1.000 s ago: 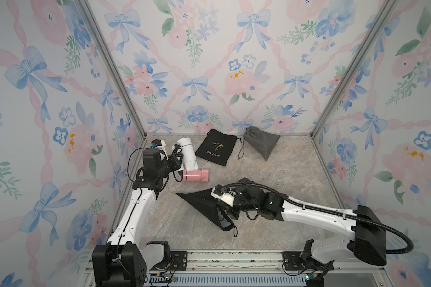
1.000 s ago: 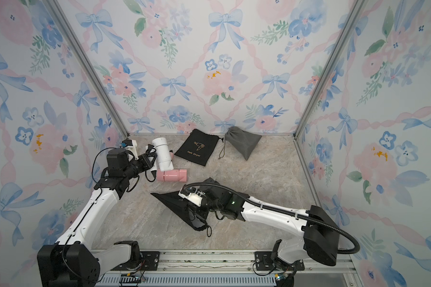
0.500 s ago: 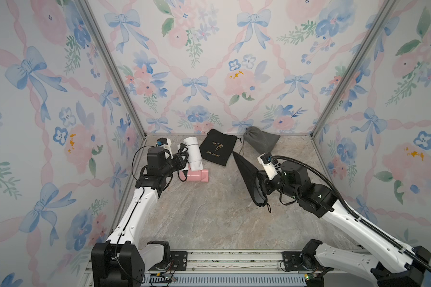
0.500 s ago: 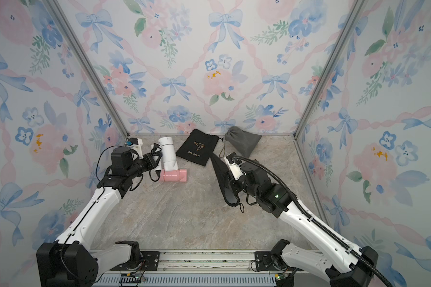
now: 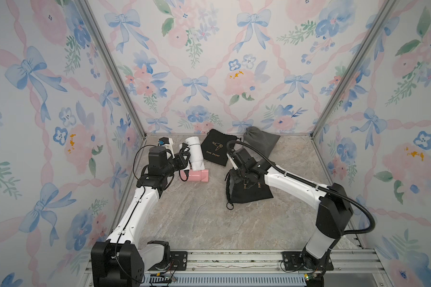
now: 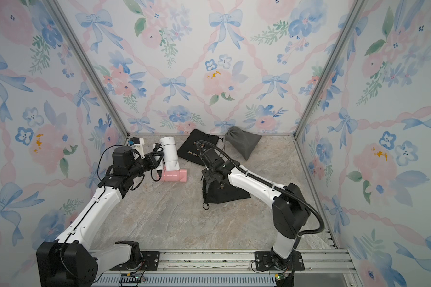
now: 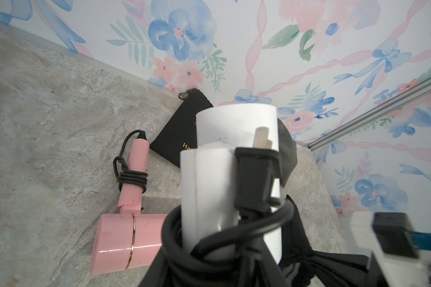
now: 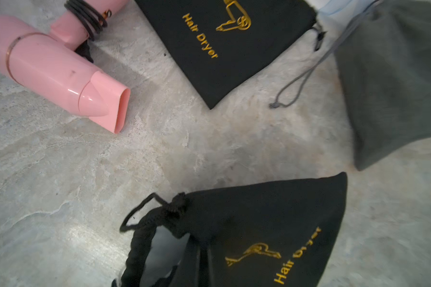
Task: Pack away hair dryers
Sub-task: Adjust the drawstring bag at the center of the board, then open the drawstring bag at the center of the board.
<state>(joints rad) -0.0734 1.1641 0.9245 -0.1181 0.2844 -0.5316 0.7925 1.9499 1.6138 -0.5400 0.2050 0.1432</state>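
From where I stood, nothing had been packed yet. The left gripper was clamped round the handle and bundled cord of the white dryer, whose barrel pointed toward the far wall (whether it was clear of the table I couldn't make out). The pink dryer lay on its side just nearer, its cord wrapped on the handle. A flat black pouch lay by the far wall. Toward the middle, an open black pouch lay with its mouth gaping leftward. The right gripper was right over that mouth, but I couldn't tell how far its jaws were parted or whether they had any cloth. Farther right sat the grey pouch. By my reckoning, both dryers had yet to be bagged.
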